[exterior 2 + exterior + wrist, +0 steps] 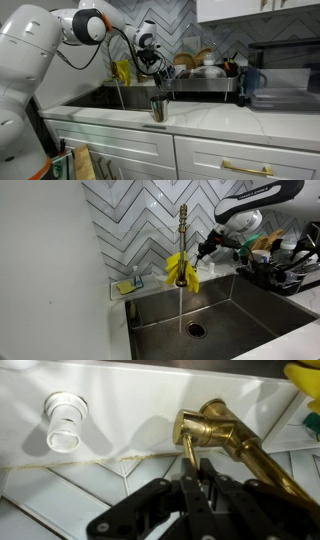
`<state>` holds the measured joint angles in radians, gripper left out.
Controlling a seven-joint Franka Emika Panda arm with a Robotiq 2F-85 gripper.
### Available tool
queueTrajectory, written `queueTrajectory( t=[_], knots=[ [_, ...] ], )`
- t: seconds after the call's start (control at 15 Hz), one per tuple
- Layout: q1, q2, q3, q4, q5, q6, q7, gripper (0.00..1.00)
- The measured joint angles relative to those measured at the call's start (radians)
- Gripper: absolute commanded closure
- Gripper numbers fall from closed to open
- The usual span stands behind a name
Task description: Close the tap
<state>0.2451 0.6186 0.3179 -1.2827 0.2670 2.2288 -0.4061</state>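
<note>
The tap (182,230) is a slim brass faucet with a coiled neck, standing behind the sink with a pair of yellow rubber gloves draped over its lower part. A thin stream of water (180,305) falls from it toward the drain. In the wrist view the brass tap body (215,422) shows its small side lever (187,448) running down between my fingers. My gripper (203,472) is shut on that lever. The gripper also shows in both exterior views (205,248) (155,62), right beside the tap.
The steel sink basin (230,305) has a drain (195,330). A dish rack full of dishes (280,265) (205,72) stands beside it. A sponge holder (130,283) sits at the back corner. A metal cup (158,108) stands on the counter. A white round cap (63,420) sits on the ledge.
</note>
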Motion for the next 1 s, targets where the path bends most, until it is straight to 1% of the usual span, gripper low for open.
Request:
queueTrajectory(
  t=[0.27, 0.6, 1.0],
  knots=[
    [0.002, 0.000, 0.000, 0.002, -0.006, 0.000, 0.003, 0.97],
    [0.013, -0.001, 0.001, 0.008, -0.041, 0.000, 0.002, 0.97],
    [0.021, -0.001, 0.009, 0.017, -0.061, 0.001, -0.047, 0.97]
  ],
)
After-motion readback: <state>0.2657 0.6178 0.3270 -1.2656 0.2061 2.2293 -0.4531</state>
